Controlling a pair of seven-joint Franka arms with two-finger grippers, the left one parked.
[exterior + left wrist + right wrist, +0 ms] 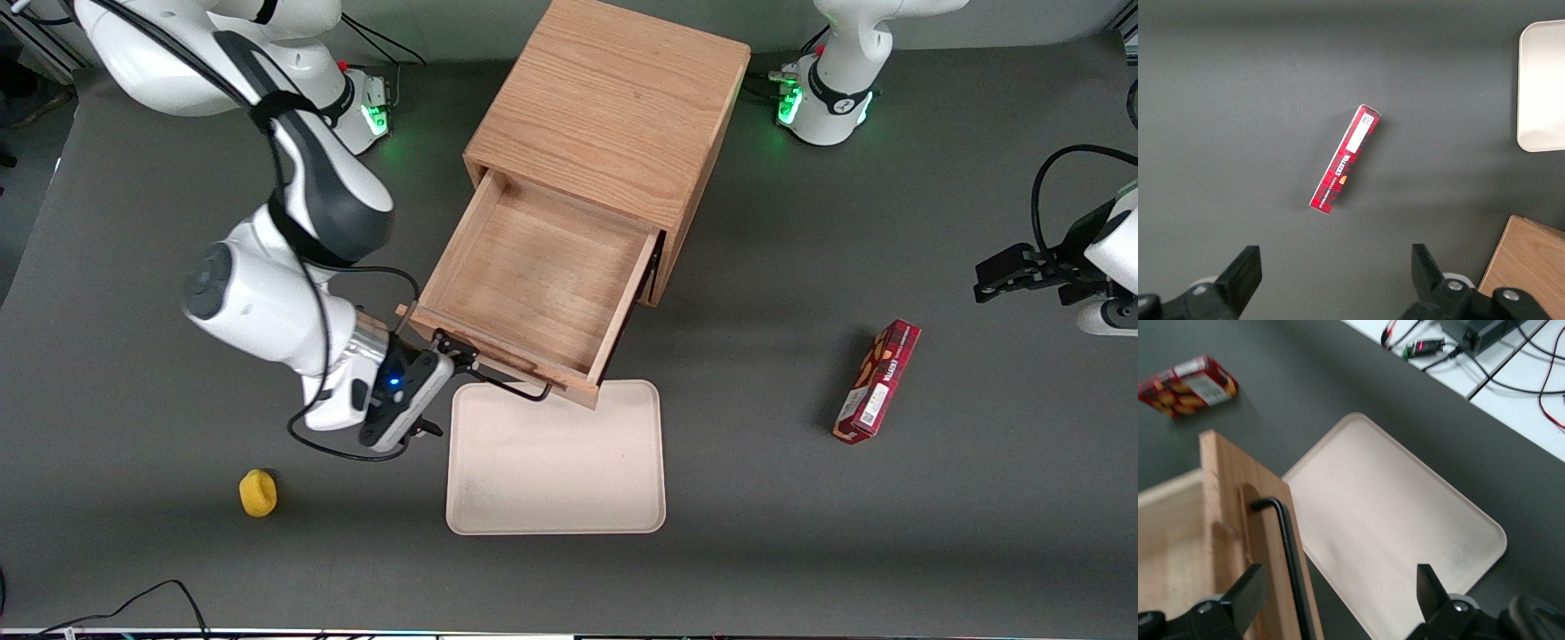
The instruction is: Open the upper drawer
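Light-oak upper drawer (533, 284) of the small wooden cabinet (613, 116): drawn well out toward the front camera, its bare interior exposed, its front panel overhanging the far edge of a cream rectangular plastic tray (556, 471) on the dark grey desk (800, 533).

Long black wire bar handle (1288, 547): runs along the drawer front, at a slant to the tray's edge.

Right arm's black two-finger gripper (452, 354): at the handle's end toward the working arm's end of the desk. Its fingers (1248, 593) stand wide apart, straddling the bar without clamping it. The handle's long axis crosses the finger gap.

Arm pose: wrist high above the desk, by the drawer front, forearm angled down from the shoulder.

Judgement: the opening looks essentially complete; a straight retreat off the handle likely remains.
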